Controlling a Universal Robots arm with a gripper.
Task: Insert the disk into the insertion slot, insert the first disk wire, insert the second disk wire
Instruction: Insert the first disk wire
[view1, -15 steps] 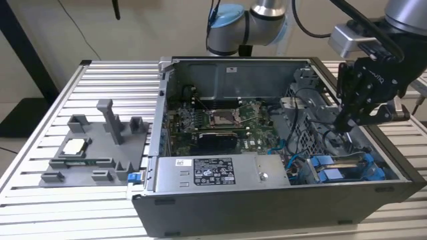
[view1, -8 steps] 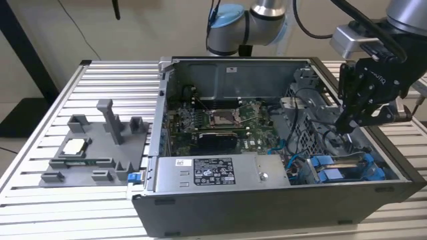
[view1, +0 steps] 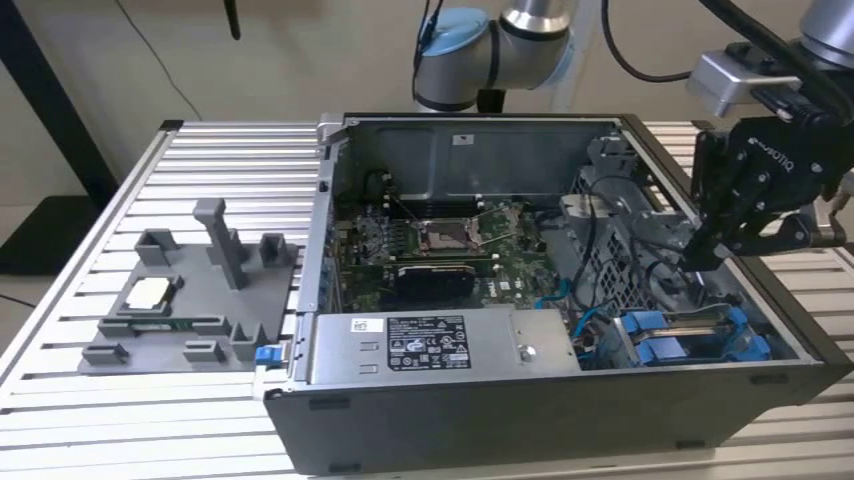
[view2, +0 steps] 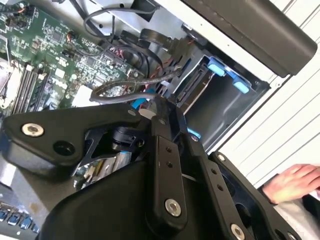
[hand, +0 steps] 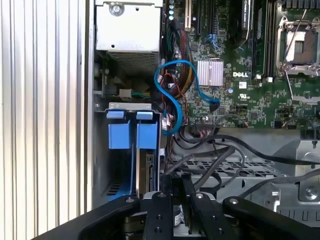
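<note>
The disk (hand: 148, 171) sits edge-on in the insertion slot (hand: 102, 150), its blue carrier tab (hand: 146, 136) at the mouth on the motherboard side. In the exterior view the disk (view1: 663, 338) lies low at the right of the open PC case. My gripper (view1: 702, 256) hangs just above the slot, by the drive cage. Its fingers (hand: 169, 186) stand close together among black cables (hand: 215, 150), and I cannot tell whether they pinch one. The second wrist view shows my gripper (view2: 160, 106) beside the slot (view2: 220, 107). A blue wire (hand: 167, 95) loops beside the slot.
The slot's other half is open, with only blue tabs at its ends. The labelled silver power-supply box (view1: 441, 345) lies along the case front, the motherboard (view1: 447, 245) behind it. A grey fixture (view1: 187, 300) stands on the slatted table at the exterior view's left. A person's hand (view2: 295, 182) rests outside the case.
</note>
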